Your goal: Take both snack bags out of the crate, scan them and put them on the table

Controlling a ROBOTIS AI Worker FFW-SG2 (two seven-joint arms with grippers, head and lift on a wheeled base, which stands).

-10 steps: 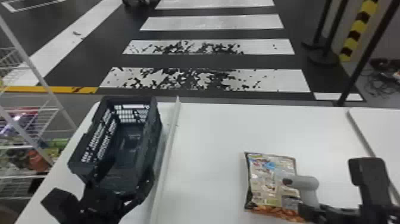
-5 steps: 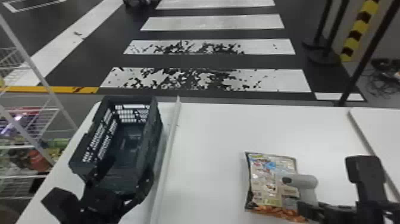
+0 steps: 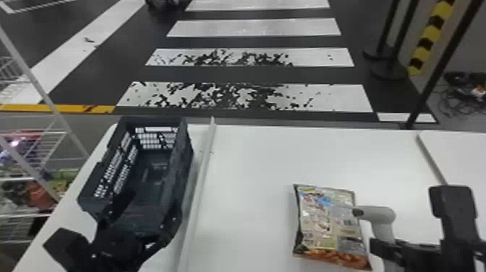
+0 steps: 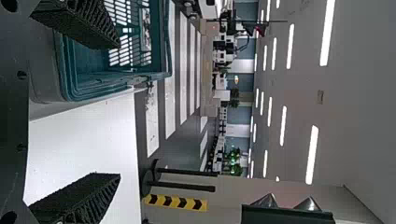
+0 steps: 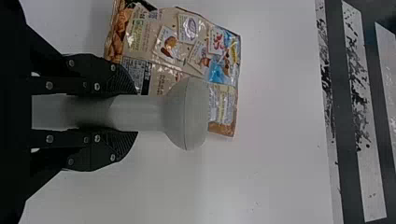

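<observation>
My left gripper (image 3: 141,231) is at the near end of the dark crate (image 3: 182,159); in the left wrist view the gripper (image 4: 77,121) has its fingers wide apart with nothing between them, beside the crate (image 4: 74,70). One snack bag (image 3: 325,224) lies flat on the white table, right of the metal strip. At the right, my right gripper (image 3: 383,249) holds a grey scanner (image 3: 378,215) by its handle, its head over the bag's right edge. The right wrist view shows the gripper (image 5: 112,112) shut around the scanner (image 5: 187,114), with the snack bag (image 5: 187,51) beyond it.
A metal strip (image 3: 202,173) runs along the white table (image 3: 249,159) beside the crate. Wire shelves (image 3: 32,173) with goods stand at the left. Barrier posts (image 3: 388,68) rise beyond the table's far right, and another table edge (image 3: 432,159) borders the right side.
The right gripper has shifted slightly to the right with the scanner in it. The snack bag and the crate look unmoved, and the left gripper has hardly moved.
</observation>
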